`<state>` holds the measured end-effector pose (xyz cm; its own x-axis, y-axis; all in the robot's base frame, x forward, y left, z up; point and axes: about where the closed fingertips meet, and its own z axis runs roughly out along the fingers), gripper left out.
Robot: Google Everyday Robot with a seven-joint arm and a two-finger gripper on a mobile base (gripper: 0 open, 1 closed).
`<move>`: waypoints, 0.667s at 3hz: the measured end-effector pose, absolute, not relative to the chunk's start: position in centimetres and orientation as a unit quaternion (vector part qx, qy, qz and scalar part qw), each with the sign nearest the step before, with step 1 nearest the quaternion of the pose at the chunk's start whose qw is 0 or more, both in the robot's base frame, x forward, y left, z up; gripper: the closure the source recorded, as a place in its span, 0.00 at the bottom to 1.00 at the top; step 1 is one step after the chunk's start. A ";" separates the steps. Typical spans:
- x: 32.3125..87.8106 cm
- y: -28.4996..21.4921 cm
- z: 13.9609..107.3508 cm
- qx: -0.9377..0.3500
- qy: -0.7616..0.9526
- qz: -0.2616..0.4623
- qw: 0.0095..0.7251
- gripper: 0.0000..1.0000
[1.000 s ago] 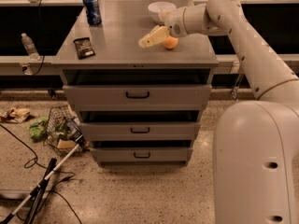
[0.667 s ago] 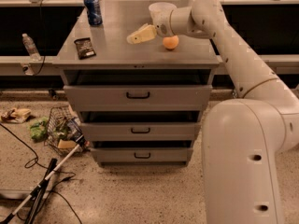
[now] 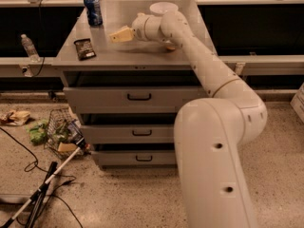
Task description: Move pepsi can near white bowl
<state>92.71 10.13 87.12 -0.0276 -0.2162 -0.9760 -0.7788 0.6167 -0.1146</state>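
The pepsi can stands upright at the far left corner of the grey cabinet top. The white bowl sits at the far middle of the top, partly hidden behind my arm. My gripper hovers over the middle of the top, pointing left, to the right of and nearer than the can. It holds nothing. The orange is mostly hidden behind my forearm.
A flat dark snack packet lies at the left front of the top. The cabinet has three drawers. A water bottle stands on the left shelf. A wire basket, litter and cables lie on the floor at left.
My arm has swung left across the cabinet top, carrying the gripper from above the orange toward the pepsi can. The can, bowl and packet have not moved.
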 end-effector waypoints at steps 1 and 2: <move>96.4 14.8 86.3 -0.371 0.674 0.212 0.603 0.00; 97.6 17.2 85.9 -0.361 0.663 0.232 0.614 0.00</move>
<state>97.56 17.15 85.93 0.0135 -0.1944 -0.9808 -0.7629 0.6322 -0.1358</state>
